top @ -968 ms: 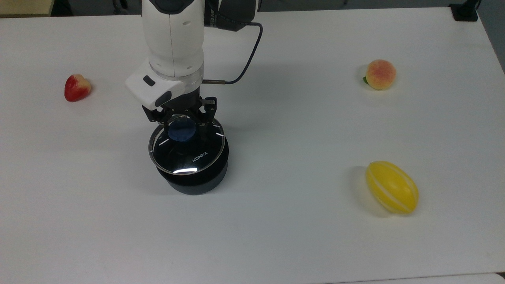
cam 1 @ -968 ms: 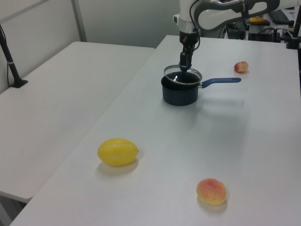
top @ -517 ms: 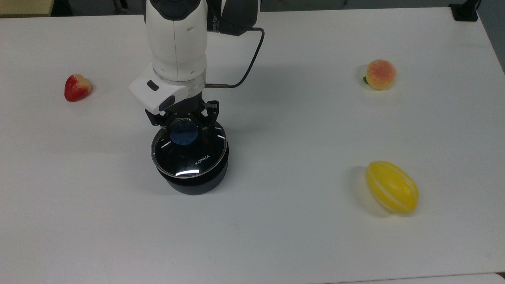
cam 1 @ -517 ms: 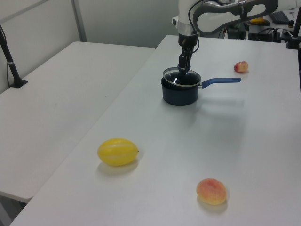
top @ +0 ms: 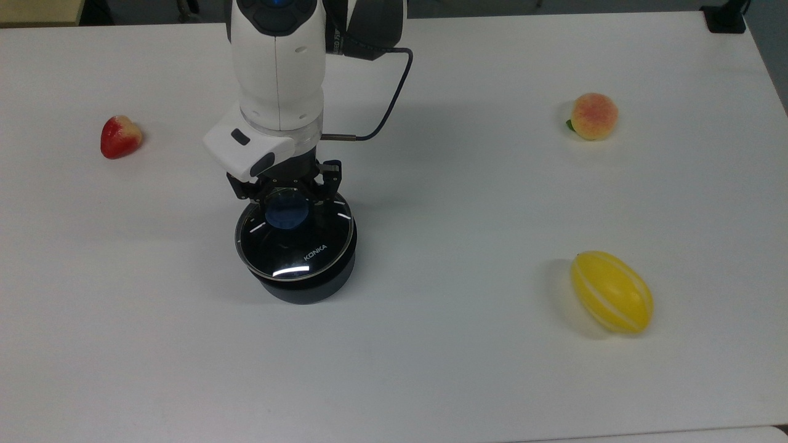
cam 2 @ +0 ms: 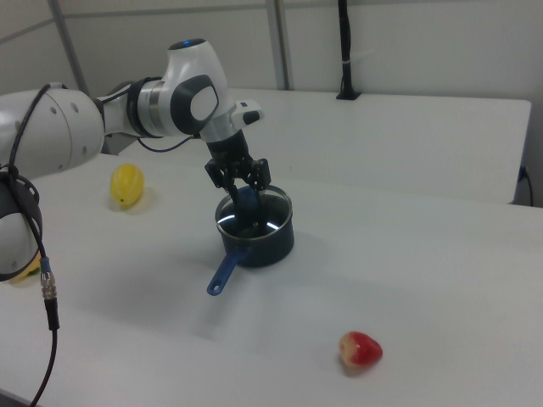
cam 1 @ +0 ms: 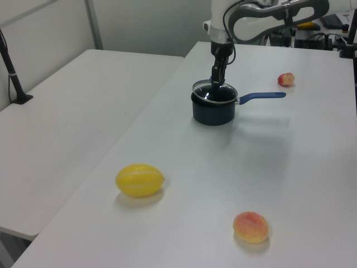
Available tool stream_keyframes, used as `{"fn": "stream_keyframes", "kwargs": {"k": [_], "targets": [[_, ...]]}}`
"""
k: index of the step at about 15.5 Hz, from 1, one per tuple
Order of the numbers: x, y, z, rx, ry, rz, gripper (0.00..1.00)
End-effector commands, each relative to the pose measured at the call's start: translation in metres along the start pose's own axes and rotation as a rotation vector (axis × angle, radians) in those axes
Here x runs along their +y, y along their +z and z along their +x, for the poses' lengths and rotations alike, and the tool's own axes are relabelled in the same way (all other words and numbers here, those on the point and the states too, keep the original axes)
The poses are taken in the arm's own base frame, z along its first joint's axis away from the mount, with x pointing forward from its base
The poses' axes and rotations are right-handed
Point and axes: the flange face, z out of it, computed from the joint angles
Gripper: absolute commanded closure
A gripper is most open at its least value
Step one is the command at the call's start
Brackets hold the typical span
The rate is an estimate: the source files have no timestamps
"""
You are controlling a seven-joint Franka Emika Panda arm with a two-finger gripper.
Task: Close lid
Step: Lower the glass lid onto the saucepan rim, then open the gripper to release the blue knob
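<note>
The glass lid (top: 301,249) with its metal rim is held tilted and a little off-centre over the black saucepan (top: 303,290), not yet seated. Its blue knob (top: 286,215) points up. My gripper (top: 288,195) hangs straight above the knob, its fingers closed on the knob and holding it. In the right view the gripper (cam 2: 242,182) holds the knob (cam 2: 247,206), and the pan's blue handle (cam 2: 222,273) points toward the camera. The left view shows the lid (cam 1: 215,92) still tilted over the pan (cam 1: 212,111), with the gripper (cam 1: 216,78) above it.
A red strawberry (top: 120,136) lies at the top view's left. A peach (top: 593,115) and a yellow melon (top: 611,292) lie at the top view's right. The white table (top: 431,369) runs wide around the pan. A second table (cam 1: 67,123) stands alongside.
The lid came down slightly and is still tilted, not yet seated squarely on the pan. The fingers stayed closed on the knob and moved down slightly.
</note>
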Motion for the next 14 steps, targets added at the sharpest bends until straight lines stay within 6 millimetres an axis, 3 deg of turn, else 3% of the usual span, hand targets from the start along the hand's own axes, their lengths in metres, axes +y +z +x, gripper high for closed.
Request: {"fn": "stream_keyframes", "kwargs": {"k": [1, 4, 6, 8, 9, 14], "targets": [[-0.0009, -0.0016, 0.0044, 0.018, -0.011, -0.021, 0.81], [-0.0024, 0.0004, 0.0038, 0.014, -0.013, -0.021, 0.64], [-0.0027, 0.0019, 0.0032, 0.011, -0.014, -0.020, 0.39], [-0.0019, 0.0018, 0.0032, 0.011, -0.019, -0.032, 0.26], [-0.0024, 0.0016, 0.0035, 0.013, -0.022, -0.036, 0.14], [-0.0010, -0.0008, 0.0028, 0.014, -0.008, -0.037, 0.00]]}}
